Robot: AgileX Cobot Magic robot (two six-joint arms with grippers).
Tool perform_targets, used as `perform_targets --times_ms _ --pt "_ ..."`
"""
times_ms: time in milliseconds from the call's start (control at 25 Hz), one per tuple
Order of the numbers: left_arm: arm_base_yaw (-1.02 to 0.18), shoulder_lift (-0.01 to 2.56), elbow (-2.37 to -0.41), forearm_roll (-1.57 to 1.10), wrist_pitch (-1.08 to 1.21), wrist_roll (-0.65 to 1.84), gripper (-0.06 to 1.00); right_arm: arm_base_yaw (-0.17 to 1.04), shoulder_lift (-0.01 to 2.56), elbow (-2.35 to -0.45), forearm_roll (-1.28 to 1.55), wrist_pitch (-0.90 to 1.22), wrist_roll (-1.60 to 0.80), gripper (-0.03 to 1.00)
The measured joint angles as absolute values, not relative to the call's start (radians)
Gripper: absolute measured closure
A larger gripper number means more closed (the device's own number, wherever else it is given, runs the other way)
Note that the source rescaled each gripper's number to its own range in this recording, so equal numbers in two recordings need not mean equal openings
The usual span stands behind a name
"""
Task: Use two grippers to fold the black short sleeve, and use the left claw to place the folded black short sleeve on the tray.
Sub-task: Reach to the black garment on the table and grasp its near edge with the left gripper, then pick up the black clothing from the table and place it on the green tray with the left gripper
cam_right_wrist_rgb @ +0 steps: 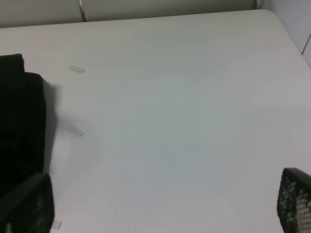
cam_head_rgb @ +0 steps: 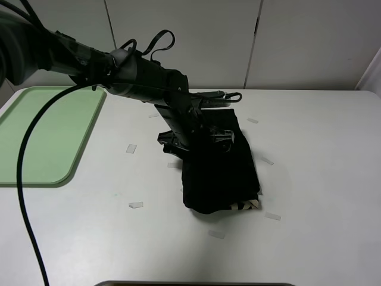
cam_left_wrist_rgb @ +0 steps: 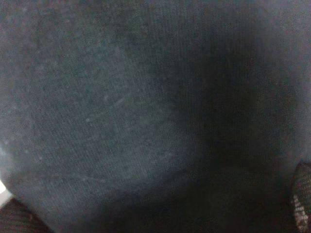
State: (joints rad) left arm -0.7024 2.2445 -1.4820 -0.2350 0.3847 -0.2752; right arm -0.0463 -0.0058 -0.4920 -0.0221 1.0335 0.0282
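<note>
Folded black short sleeve (cam_head_rgb: 220, 170) at table (cam_head_rgb: 321, 179) centre; tape scraps (cam_head_rgb: 136, 205) scattered around. Tray (cam_head_rgb: 47, 134) at 9 o'clock. Left gripper (cam_head_rgb: 221, 138) over cloth, open. Right gripper (cam_right_wrist_rgb: 165, 206) released. Lettering unreadable.

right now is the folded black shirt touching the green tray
Apart. The exterior high view shows the black shirt lying mid-table, with a wide strip of bare white table between it and the green tray at the left edge.

Bright even overhead light, left wrist blurred
</note>
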Motion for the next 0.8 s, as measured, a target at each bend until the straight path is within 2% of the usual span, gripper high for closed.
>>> perform_targets --times_ms 120,240,360,520,800 --pt "-0.702 2.245 -1.482 -0.235 0.385 -0.256 0.05 -0.046 -0.006 -0.492 -0.022 1.033 0.028 -0.03" --pt "-0.702 2.25 -1.482 -0.235 0.382 -0.241 0.22 -0.046 -0.006 -0.492 -0.022 1.033 0.028 -0.03" --pt "-0.702 2.252 -1.482 -0.235 0.381 -0.234 0.32 -0.046 -0.006 -0.492 -0.022 1.033 0.028 -0.03" --pt "-0.702 2.252 -1.482 -0.223 0.382 -0.234 0.37 -0.046 -0.006 -0.492 -0.022 1.033 0.028 -0.03" --pt "-0.7 2.246 -1.482 -0.176 0.401 -0.234 0.39 -0.046 -0.006 -0.492 -0.022 1.033 0.028 -0.03"
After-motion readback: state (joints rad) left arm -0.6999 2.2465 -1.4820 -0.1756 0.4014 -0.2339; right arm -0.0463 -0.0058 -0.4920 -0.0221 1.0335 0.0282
